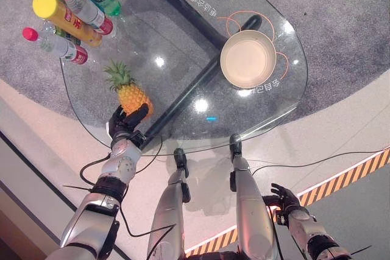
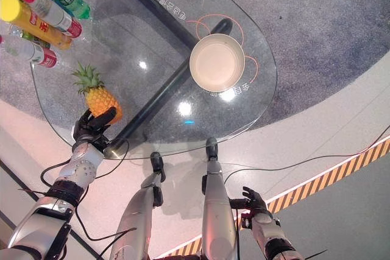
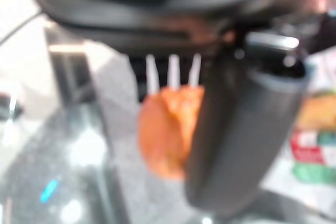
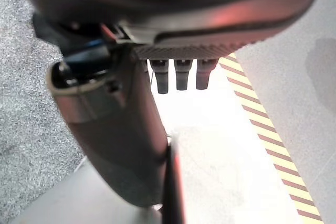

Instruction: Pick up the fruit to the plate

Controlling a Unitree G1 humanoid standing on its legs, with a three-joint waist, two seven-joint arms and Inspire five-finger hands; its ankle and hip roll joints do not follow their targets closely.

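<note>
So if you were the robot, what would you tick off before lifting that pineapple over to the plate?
1. Left hand curled round the pineapple: ok, thumb and fingers wrap its lower body.
2. Grip firm enough to lift: cannot tell.
3. Plate empty and ready: ok.
4. Way across the glass table to the plate free: ok, nothing stands between.
5. Bottles clear of the lift: ok, they stand apart at the far left.
6. Right hand out of the way: ok, it hangs low beside the table.
</note>
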